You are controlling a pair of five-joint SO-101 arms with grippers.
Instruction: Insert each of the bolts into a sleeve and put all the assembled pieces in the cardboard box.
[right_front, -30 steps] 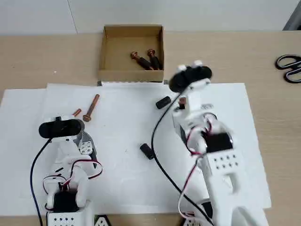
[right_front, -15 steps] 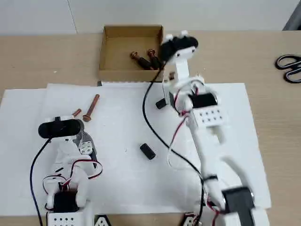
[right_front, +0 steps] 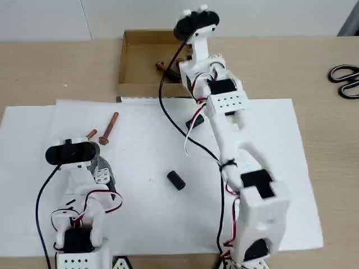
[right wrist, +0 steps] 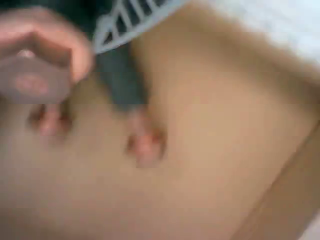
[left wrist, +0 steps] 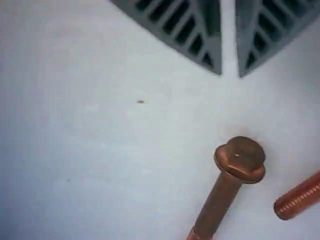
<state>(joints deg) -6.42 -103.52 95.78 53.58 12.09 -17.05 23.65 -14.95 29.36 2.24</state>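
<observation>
Holding what looks to us like a bolt pushed into a dark sleeve, the right fingers (right wrist: 127,22) seem closed on this held piece (right wrist: 120,82). The view is blurry, so we are not fully sure. They hang over the floor of the cardboard box (right_front: 128,61), where two finished pieces (right_front: 162,67) lie.

We think this is the drop-off step. Next the fingers need to open low inside the box. Then they should rise straight up so they miss the box walls.

The left fingers (left wrist: 200,35) are almost shut and hold nothing. They sit well away from the box, just beside the long bolt (right_front: 109,128) and the short bolt (right_front: 91,134). One sleeve (right_front: 176,180) lies farther from the box. Another sleeve (right_front: 190,121) lies near the box under the right arm. We see open white paper (right_front: 146,157) between them for moving. The scissors (right_front: 345,81) are well apart from the box.
</observation>
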